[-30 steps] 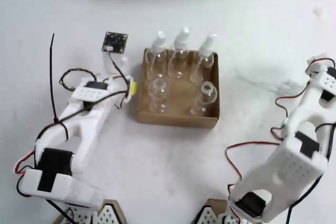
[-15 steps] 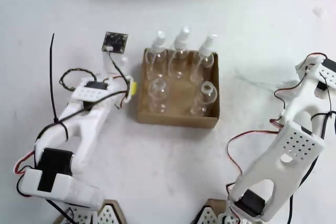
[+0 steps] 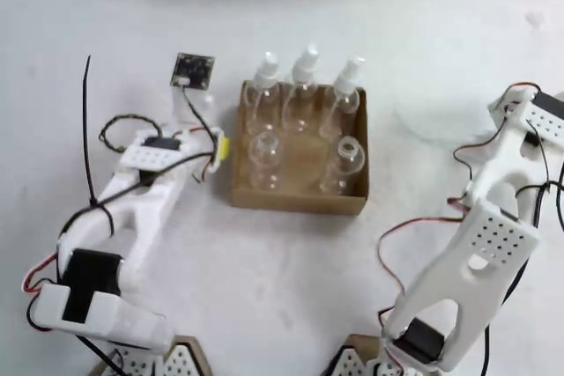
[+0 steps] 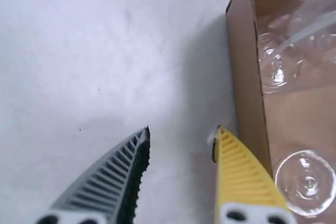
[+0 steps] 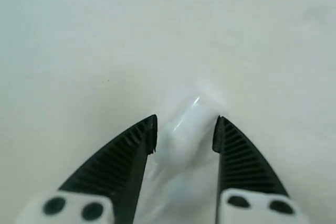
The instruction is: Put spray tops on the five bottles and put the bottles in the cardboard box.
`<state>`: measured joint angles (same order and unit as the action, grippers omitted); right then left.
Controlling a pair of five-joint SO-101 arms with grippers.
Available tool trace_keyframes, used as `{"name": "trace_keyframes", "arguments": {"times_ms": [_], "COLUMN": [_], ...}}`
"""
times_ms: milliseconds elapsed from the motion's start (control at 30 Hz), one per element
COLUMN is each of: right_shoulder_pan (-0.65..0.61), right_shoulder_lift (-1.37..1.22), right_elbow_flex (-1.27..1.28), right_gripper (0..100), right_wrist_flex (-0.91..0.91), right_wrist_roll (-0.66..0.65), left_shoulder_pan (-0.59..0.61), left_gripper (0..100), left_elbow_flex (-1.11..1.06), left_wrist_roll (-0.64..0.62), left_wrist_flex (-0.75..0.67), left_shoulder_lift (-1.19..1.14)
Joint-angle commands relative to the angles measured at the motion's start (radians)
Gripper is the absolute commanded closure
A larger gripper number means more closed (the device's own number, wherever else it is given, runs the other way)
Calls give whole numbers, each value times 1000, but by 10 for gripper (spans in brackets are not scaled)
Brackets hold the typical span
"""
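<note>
Over the last second the right arm has barely moved, staying out at 3 o'clock of the box, and its wrist now sits close to the worktop (image 3: 264, 288) edge on that side. The right claw (image 5: 185, 121) is released, its two black fingers spread either side of a white spray top (image 5: 181, 141) lying on the worktop; the top sits in the gap, not yet pinched. The left arm has not stirred in that time. The left claw (image 4: 181, 135) is likewise released and empty, resting at 9 o'clock of the box with its yellow finger just beside the cardboard wall. All five bottles stand inside the box. The three in the 12 o'clock row (image 3: 304, 85) wear spray tops, while the two in the 6 o'clock row, one at the left (image 3: 264, 158) and one at the right (image 3: 346, 160), have bare necks. So the boxing looks done and the capping is three-fifths through. The right arm's reach reads as the fetch of the fourth top. The next call is likely to close on it squarely, since a light, rounded plastic piece could skid or tip out of a lopsided pinch, then carry it back to one of the open necks.
</note>
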<state>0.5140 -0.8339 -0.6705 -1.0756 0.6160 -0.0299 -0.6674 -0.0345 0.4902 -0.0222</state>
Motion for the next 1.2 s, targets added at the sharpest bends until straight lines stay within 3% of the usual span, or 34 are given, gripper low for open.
{"name": "trace_keyframes", "arguments": {"times_ms": [0, 200, 333, 400, 600, 900, 1167], "right_shoulder_pan": [-12, -12, -4, -2, 1, -5, -61], "right_shoulder_lift": [-16, -38, -35, -36, -36, -35, 189], "right_elbow_flex": [-44, -44, -54, -83, -299, -1014, -993], "right_gripper": [850, 854, 989, 964, 982, 982, 982], "right_wrist_flex": [48, 59, 54, 28, -153, -581, -642], "right_wrist_roll": [5, 5, 2, 2, 2, -11, -196], "left_shoulder_pan": [-8, -8, -8, -8, -8, -8, -8], "left_gripper": [812, 812, 812, 812, 812, 812, 812], "left_elbow_flex": [61, 61, 61, 61, 61, 61, 61], "left_wrist_roll": [9, 9, 9, 9, 9, 9, 9], "left_wrist_flex": [-25, -25, -25, -25, -25, -25, -25], "left_shoulder_lift": [5, 5, 5, 5, 5, 5, 7]}}
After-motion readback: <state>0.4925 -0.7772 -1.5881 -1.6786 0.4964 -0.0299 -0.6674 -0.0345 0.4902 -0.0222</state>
